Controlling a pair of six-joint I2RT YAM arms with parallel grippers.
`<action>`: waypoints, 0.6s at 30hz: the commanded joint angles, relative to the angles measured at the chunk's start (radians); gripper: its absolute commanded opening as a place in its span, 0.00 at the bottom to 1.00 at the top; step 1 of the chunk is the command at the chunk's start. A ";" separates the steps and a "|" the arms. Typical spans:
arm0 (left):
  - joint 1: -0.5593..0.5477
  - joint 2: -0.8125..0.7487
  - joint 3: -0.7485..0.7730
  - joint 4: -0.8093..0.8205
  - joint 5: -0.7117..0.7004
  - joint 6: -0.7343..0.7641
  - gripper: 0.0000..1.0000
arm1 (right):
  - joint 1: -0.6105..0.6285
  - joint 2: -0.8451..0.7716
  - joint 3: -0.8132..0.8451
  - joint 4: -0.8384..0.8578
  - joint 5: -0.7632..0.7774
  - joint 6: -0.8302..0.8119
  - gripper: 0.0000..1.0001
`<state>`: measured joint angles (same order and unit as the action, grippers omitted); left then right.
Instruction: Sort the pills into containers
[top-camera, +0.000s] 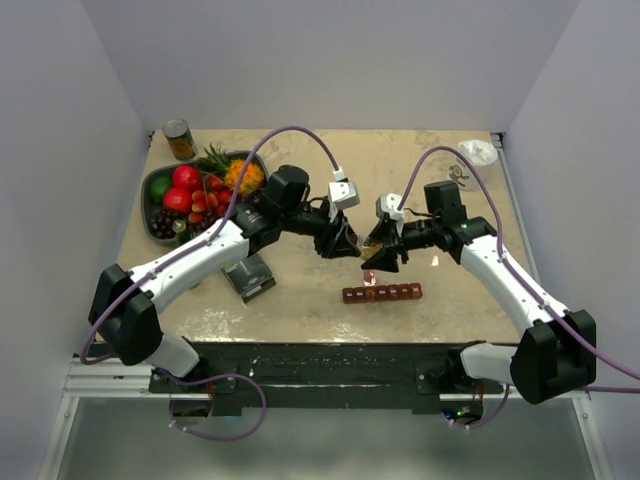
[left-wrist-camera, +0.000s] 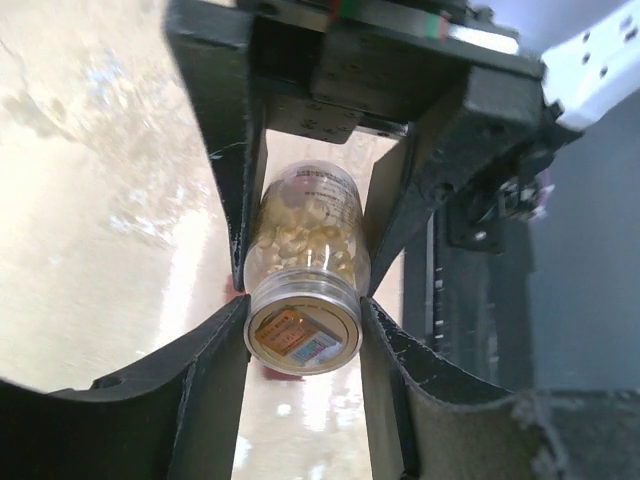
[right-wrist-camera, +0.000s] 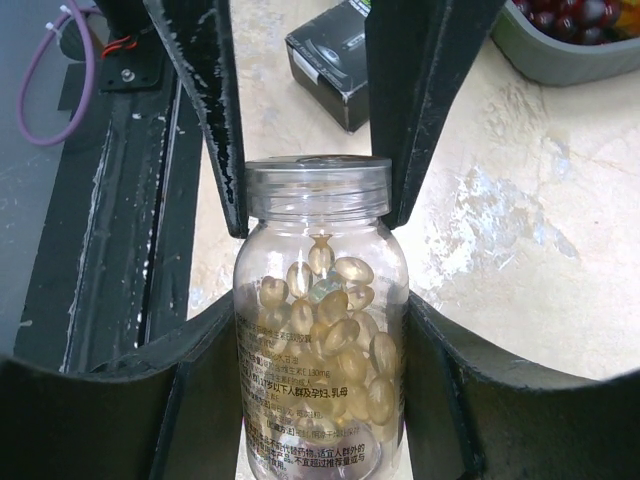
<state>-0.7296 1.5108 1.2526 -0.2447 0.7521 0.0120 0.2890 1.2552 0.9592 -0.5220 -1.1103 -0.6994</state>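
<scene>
A small clear bottle (right-wrist-camera: 320, 340) full of tan pills (right-wrist-camera: 345, 330) hangs between both grippers above the table's middle. My right gripper (right-wrist-camera: 320, 310) is shut on the bottle's body. My left gripper (left-wrist-camera: 303, 335) is shut on the clear cap (right-wrist-camera: 318, 185), its pads touching both sides of it. From the left wrist the cap's end (left-wrist-camera: 302, 338) with an orange sticker faces the camera. Seen from above, the left gripper (top-camera: 345, 243) and right gripper (top-camera: 380, 252) meet tip to tip. The containers (top-camera: 382, 293), a dark red strip of compartments, lie just in front of them.
A grey-green fruit bowl (top-camera: 152, 190) sits at the back left, with a metal can (top-camera: 180, 139) behind it. A black box (top-camera: 250, 275) lies under the left arm. A white object (top-camera: 478, 151) rests at the back right corner.
</scene>
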 joint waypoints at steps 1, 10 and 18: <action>-0.039 -0.095 -0.090 0.018 0.038 0.449 0.31 | -0.008 -0.014 0.033 0.017 -0.056 0.028 0.08; -0.116 -0.167 -0.199 0.114 -0.201 0.775 0.70 | -0.007 -0.014 0.033 0.014 -0.059 0.028 0.08; -0.099 -0.333 -0.384 0.445 -0.255 0.371 1.00 | -0.007 -0.013 0.033 0.013 -0.059 0.023 0.08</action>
<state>-0.8387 1.2720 0.9150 -0.0322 0.5152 0.6155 0.2859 1.2556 0.9596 -0.5339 -1.1442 -0.6853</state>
